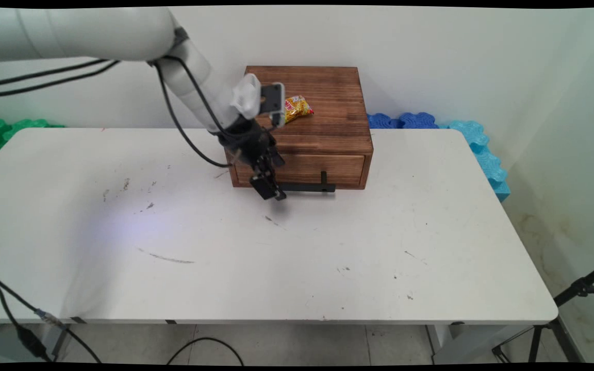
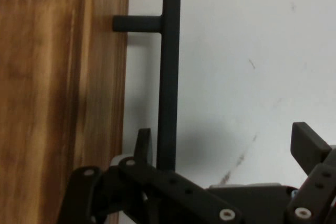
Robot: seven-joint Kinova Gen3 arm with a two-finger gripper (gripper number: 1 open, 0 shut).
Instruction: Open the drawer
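A brown wooden box (image 1: 323, 103) stands at the back of the white table (image 1: 297, 257). Its drawer front (image 1: 323, 169) (image 2: 58, 98) carries a black bar handle (image 1: 307, 188) (image 2: 169, 77). My gripper (image 1: 272, 191) (image 2: 226, 148) is open at the handle's left end. In the hand view one finger (image 2: 143, 145) sits in the gap between drawer front and bar, while the other finger (image 2: 310, 145) stands well out on the far side, so the bar lies between the fingers without being clamped. A yellow and red snack packet (image 1: 297, 108) lies on the box's top.
Blue foam tiles (image 1: 462, 134) line the wall and the table's right back corner, and green ones (image 1: 8, 129) show at the back left. A black tripod (image 1: 570, 309) stands by the front right corner. Cables (image 1: 23, 330) hang at the front left.
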